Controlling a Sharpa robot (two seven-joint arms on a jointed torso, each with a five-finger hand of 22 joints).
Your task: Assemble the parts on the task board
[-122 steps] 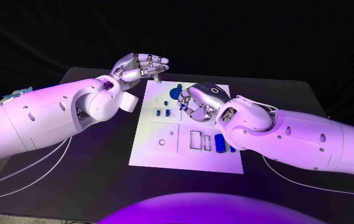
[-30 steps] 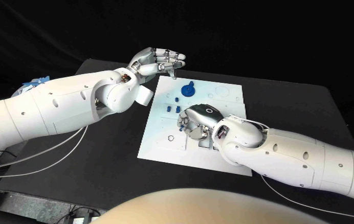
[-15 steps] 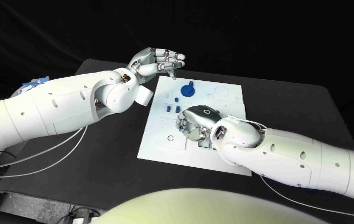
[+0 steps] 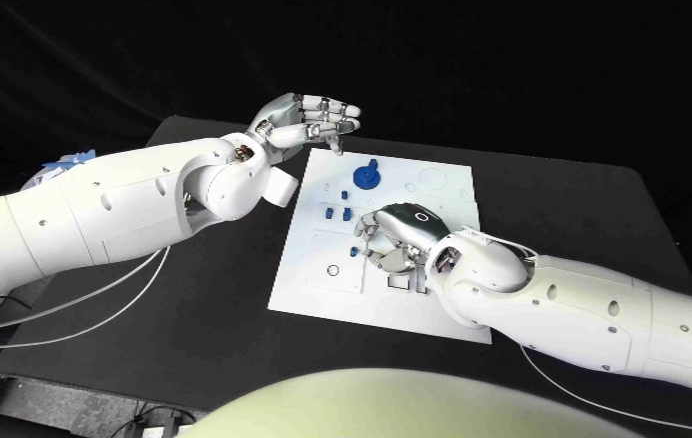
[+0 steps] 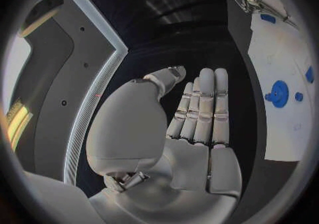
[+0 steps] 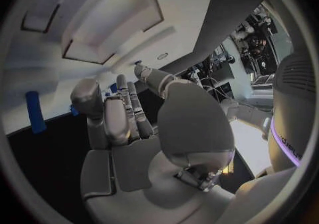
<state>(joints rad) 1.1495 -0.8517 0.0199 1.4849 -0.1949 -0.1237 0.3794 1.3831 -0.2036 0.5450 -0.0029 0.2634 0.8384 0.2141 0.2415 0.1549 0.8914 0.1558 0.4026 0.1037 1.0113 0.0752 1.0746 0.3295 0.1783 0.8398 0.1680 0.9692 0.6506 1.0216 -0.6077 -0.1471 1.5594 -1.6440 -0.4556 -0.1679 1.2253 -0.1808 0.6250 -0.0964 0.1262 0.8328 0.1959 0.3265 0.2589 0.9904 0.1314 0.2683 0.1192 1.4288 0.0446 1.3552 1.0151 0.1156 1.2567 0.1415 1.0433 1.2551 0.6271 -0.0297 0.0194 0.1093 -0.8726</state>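
The white task board lies mid-table. A round blue part stands near its far edge, with small blue parts just nearer. My right hand hangs low over the board's middle, its fingers bent down toward the recesses beside a small blue part. In the right wrist view, my right hand has nothing visible between thumb and fingers, and a blue bar lies on the board beyond. My left hand is raised off the board's far left corner, empty.
The left wrist view shows my left hand with its fingers stretched side by side, and past it the board with the round blue part. Bare black table surrounds the board. Cables trail off the table's left side.
My right hand has edged slightly to the right over the board in the last second. The left hand has stayed still.
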